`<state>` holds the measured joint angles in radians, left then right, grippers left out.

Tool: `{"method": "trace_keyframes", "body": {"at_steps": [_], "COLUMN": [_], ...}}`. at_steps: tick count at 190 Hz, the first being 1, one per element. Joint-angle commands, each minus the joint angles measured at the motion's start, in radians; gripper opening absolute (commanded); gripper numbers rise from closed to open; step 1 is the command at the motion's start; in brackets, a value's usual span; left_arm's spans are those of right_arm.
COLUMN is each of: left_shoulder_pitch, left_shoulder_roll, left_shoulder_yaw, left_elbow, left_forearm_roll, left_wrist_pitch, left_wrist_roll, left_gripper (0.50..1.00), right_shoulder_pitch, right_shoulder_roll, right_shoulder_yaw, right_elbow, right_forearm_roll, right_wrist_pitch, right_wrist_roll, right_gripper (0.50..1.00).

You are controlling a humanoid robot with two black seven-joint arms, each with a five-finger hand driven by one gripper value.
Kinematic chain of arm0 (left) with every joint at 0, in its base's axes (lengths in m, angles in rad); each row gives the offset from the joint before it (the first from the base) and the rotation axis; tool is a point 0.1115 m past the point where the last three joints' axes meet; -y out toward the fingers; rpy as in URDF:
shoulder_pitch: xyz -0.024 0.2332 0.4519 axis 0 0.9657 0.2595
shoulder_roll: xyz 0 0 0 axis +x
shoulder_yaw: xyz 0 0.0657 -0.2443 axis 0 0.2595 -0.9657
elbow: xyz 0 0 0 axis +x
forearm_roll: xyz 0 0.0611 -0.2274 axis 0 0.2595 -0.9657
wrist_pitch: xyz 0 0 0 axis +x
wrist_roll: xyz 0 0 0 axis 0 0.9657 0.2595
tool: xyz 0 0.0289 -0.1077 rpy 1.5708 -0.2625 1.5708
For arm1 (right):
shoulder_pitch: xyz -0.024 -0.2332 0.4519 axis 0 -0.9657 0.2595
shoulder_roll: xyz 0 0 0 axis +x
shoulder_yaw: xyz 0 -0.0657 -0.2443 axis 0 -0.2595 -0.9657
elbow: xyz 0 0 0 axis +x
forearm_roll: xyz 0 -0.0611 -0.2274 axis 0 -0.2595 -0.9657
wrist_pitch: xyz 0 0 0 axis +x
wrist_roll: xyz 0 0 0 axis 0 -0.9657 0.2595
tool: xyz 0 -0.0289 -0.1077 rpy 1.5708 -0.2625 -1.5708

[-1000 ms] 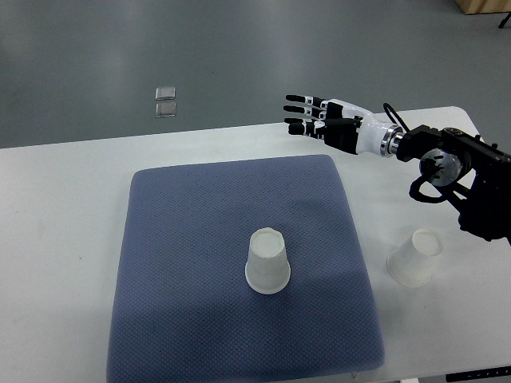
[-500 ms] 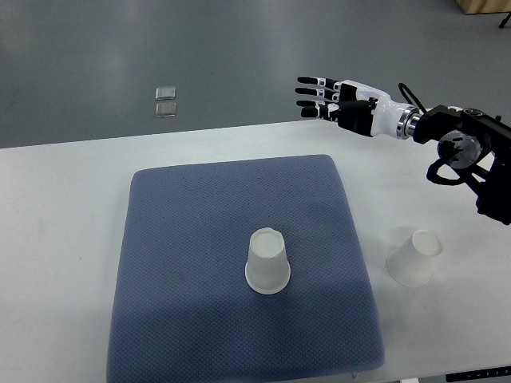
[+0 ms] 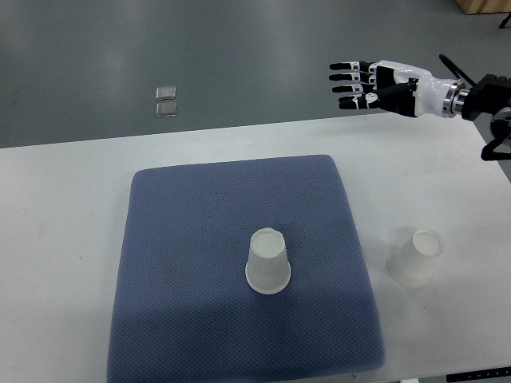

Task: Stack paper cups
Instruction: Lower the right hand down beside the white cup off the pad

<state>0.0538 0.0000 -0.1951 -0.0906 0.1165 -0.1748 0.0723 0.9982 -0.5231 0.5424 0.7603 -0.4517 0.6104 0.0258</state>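
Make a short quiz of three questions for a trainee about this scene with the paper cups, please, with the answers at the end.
1. True or false: the two paper cups are already stacked.
2. Which cup stands on the blue mat? A. the cup near the picture's middle B. the cup at the right C. both
3. Fill in: the right hand is held above the table's far edge, and its fingers are ____ and hold nothing.

Key
1. False: they stand apart, both upside down.
2. A: the other cup stands on the bare white table, right of the mat.
3. spread (open).
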Motion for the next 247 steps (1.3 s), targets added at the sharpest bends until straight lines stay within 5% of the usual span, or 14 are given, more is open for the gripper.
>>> {"method": "trace_keyframes", "body": {"at_steps": [1,93,143,165,210,247], "left_shoulder_pitch": [0.000,0.000,0.000,0.000,0.000,0.000], "left_shoulder_roll": [0.000,0.000,0.000,0.000,0.000,0.000], "left_shoulder_yaw": [-0.001,-0.001,0.000,0.000,0.000,0.000], "left_elbow": [0.000,0.000,0.000,0.000,0.000,0.000], "left_forearm_roll": [0.000,0.000,0.000,0.000,0.000,0.000], "left_wrist_pitch": [0.000,0.000,0.000,0.000,0.000,0.000], "left_wrist_roll": [0.000,0.000,0.000,0.000,0.000,0.000], "left_gripper": [1.000,1.000,1.000,1.000,1.000,1.000], "right_shoulder_pitch": [-0.012,-0.021,-0.113,-0.173,-0.320,-0.331], "right_shoulder_roll": [-0.060,-0.414,-0.586,-0.620,-0.612,-0.584], "right_shoulder_yaw": [-0.002,-0.079,-0.108,-0.116,-0.131,-0.137], "right_elbow": [0.103,0.392,0.568,0.633,0.698,0.711], "right_forearm_roll": [-0.113,-0.562,-0.601,-0.628,-0.722,-0.734], "right_wrist_pitch": [0.000,0.000,0.000,-0.001,-0.147,-0.196], "right_wrist_roll": [0.000,0.109,0.158,0.161,0.200,0.204], "right_gripper": [0.938,0.936,0.936,0.938,0.936,0.936]}}
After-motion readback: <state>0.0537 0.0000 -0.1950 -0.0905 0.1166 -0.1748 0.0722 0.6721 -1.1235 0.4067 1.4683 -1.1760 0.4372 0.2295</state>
